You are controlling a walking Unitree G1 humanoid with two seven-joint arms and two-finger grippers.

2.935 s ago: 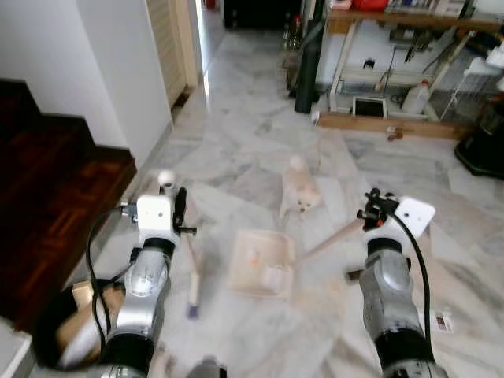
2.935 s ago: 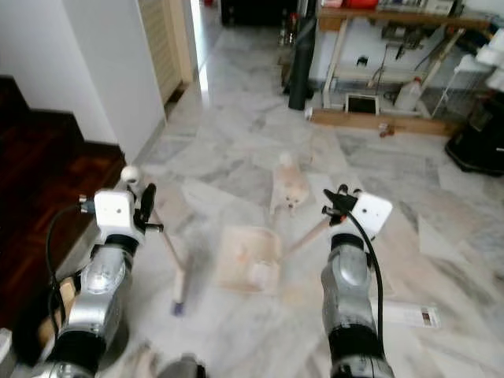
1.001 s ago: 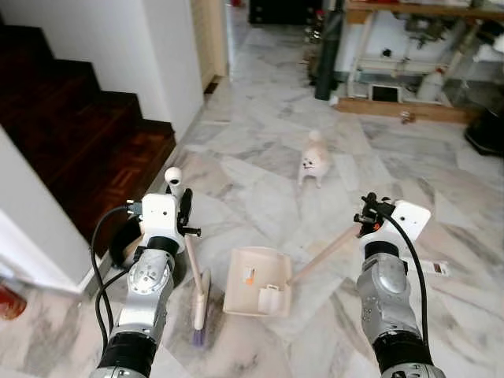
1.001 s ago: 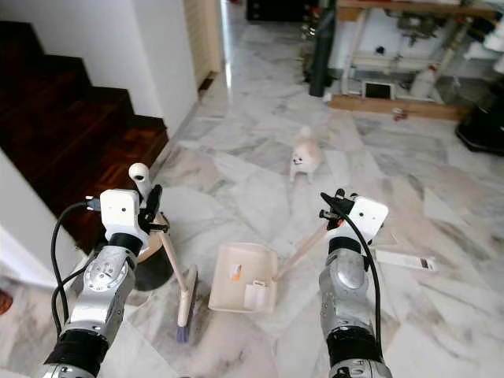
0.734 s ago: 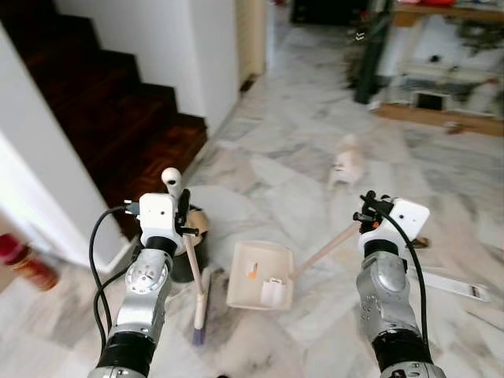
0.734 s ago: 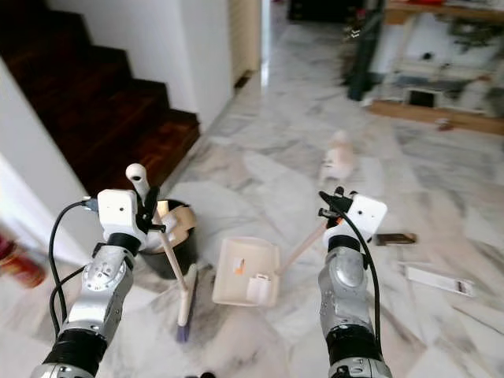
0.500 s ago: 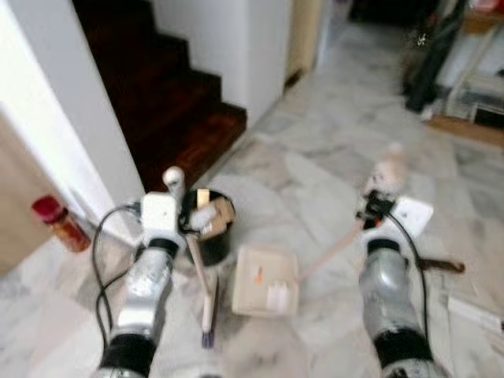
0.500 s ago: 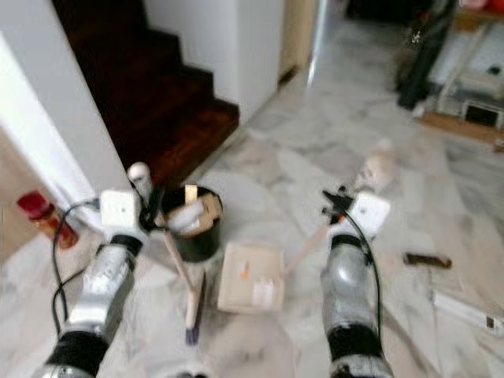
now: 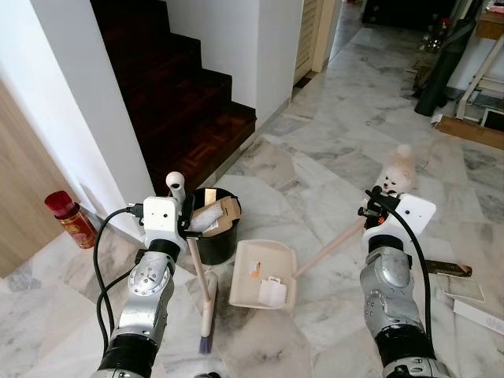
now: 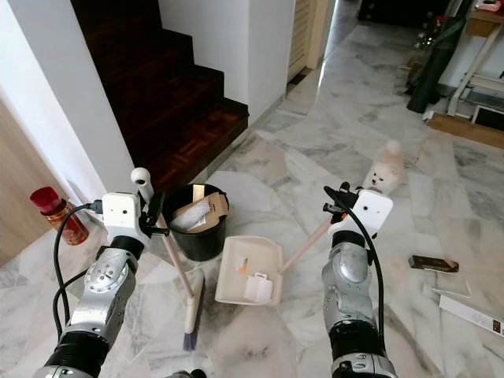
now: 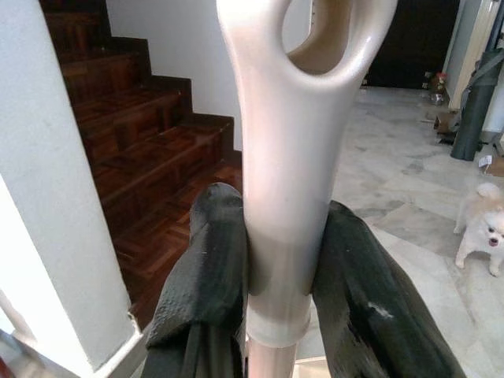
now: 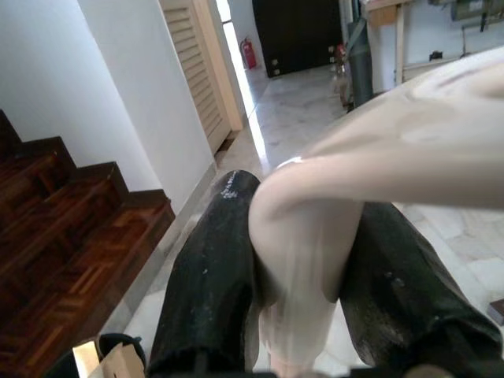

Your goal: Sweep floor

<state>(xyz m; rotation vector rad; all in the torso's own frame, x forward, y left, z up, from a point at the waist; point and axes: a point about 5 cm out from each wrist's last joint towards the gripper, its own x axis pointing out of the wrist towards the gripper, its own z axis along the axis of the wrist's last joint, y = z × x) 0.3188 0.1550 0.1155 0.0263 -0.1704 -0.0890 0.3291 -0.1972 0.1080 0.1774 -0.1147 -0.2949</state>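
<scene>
My left gripper (image 9: pixel 184 223) is shut on the cream broom handle (image 11: pixel 295 197). The broom (image 9: pixel 200 285) slants down to its purple bristles (image 9: pixel 204 344) on the marble floor. My right gripper (image 9: pixel 370 213) is shut on the long handle (image 12: pixel 315 260) of a cream dustpan (image 9: pixel 264 274). The dustpan lies flat between my arms and holds a white scrap and an orange bit. A black bin (image 9: pixel 213 224) stuffed with cardboard and paper stands just beyond the broom, left of the dustpan.
Dark wooden stairs (image 9: pixel 169 102) rise at the left behind a white wall (image 9: pixel 87 134). A red bottle (image 9: pixel 69 219) stands by the wall. A small white dog (image 9: pixel 398 168) stands ahead on the right. A dark flat object (image 9: pixel 447 269) and papers (image 9: pixel 472 303) lie on the floor at right.
The camera has swung left and the view has sharpened. The bin, the red bottle and the stairs now sit fully in view. Both grippers keep their hold on broom and dustpan.
</scene>
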